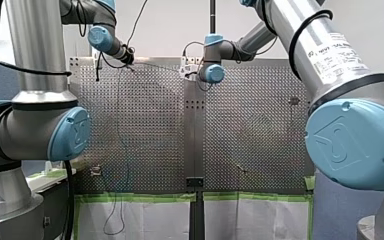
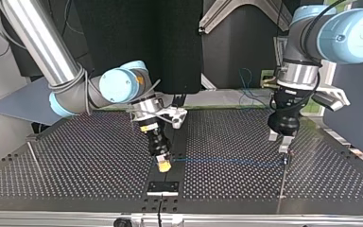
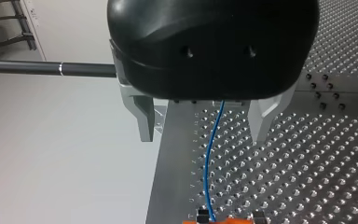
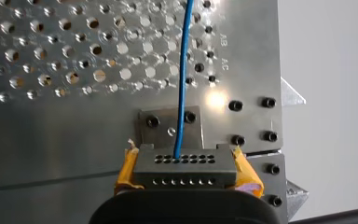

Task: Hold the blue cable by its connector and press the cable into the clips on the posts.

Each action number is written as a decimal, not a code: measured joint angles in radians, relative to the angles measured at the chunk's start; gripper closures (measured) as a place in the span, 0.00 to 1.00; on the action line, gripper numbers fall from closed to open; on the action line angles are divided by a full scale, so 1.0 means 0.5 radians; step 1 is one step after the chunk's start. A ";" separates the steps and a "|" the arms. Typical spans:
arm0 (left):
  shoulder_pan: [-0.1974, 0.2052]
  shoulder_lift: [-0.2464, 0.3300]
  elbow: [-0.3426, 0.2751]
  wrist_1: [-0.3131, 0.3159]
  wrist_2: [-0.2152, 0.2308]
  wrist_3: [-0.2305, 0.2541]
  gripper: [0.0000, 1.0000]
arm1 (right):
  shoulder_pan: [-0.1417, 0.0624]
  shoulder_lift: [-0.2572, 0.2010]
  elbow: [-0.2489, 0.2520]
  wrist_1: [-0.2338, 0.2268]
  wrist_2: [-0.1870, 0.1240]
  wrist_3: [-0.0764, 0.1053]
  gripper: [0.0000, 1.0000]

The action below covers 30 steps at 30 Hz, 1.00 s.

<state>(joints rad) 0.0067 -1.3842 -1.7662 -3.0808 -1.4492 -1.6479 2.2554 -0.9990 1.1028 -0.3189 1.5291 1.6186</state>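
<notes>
A thin blue cable point(image 2: 227, 161) runs level just above the perforated table point(image 2: 75, 156). At one end is a dark grey connector point(image 4: 184, 168) with rows of holes, and my right gripper point(image 4: 185, 173) is shut on it with yellow pads point(image 4: 127, 168). In the top view that gripper point(image 2: 163, 163) tilts down near the table's middle strip. My left gripper point(image 3: 204, 126) is open, its metal fingers point(image 3: 144, 121) standing either side of the cable point(image 3: 209, 154) without touching it. In the top view it point(image 2: 282, 141) hangs over the cable's far end, beside a thin dark rod point(image 2: 281, 182).
A small bolted plate point(image 4: 170, 126) lies under the connector, close to the table's edge. A black bracket point(image 2: 163, 187) sits on the middle strip near the front. Another thin rod point(image 2: 34, 158) stands at the top view's left. In the front view both arms reach to the far edge.
</notes>
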 joint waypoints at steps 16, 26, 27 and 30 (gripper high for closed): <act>-0.055 -0.096 0.044 0.053 -0.022 -0.011 0.00 | -0.006 0.002 0.038 0.033 0.003 -0.046 1.00; -0.144 -0.194 0.168 0.086 -0.166 -0.034 0.00 | 0.002 0.002 0.042 0.030 0.004 -0.051 1.00; -0.156 -0.209 0.190 0.084 -0.178 -0.038 0.00 | 0.002 0.002 0.042 0.030 0.004 -0.051 1.00; -0.185 -0.257 0.246 0.073 -0.211 -0.037 0.00 | 0.001 0.003 0.042 0.030 0.004 -0.050 1.00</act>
<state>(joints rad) -0.0861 -1.5126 -1.6434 -3.0441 -1.5546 -1.6664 2.2559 -0.9977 1.1237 -0.3039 1.5311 1.5938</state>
